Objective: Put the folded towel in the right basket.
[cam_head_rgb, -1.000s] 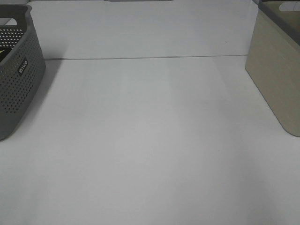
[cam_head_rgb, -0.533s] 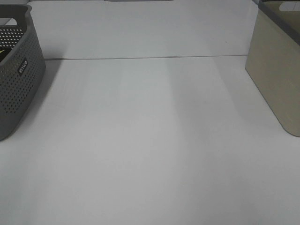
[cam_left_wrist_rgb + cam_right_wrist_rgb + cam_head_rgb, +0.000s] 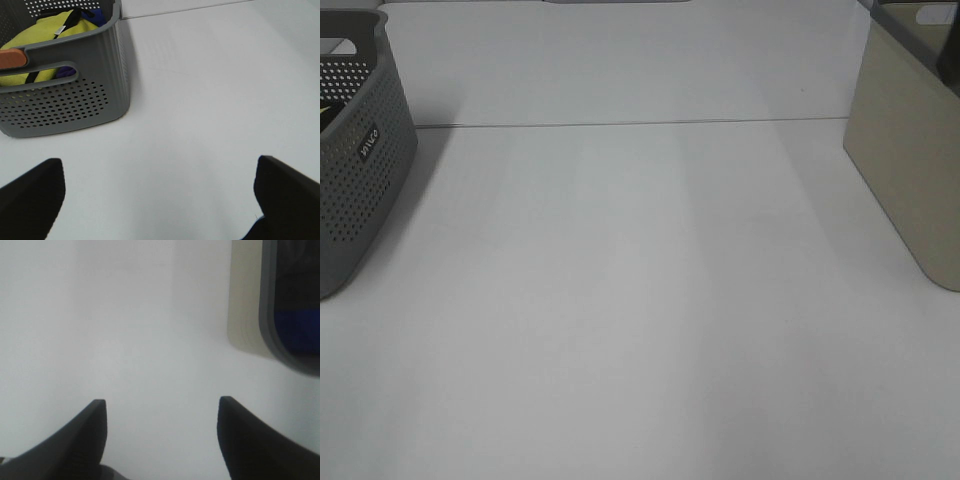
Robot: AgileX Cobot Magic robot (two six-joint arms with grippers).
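The folded towel could not be picked out for certain in any view: the bare white worktop [image 3: 640, 300] between the two baskets carried nothing, so the towel was either among the cloths in the grey perforated basket [image 3: 75, 100] on the left or already down inside the beige right basket [image 3: 910, 170]. The left wrist view showed a yellow cloth [image 3: 45, 35] with a bit of blue cloth [image 3: 92, 15] behind it in the grey basket, and the right wrist view showed something dark blue [image 3: 297, 325] inside the right basket [image 3: 245, 305], too blurred to name. The left end effector [image 3: 155, 195] hung spread wide and empty over the worktop, with the grey basket ahead of it and off to its own left side, so it appeared the nearer arm for any pick from there. The right end effector [image 3: 160, 435] was likewise spread apart and empty, with the beige basket just ahead on its right. No long axis of the towel could be judged.
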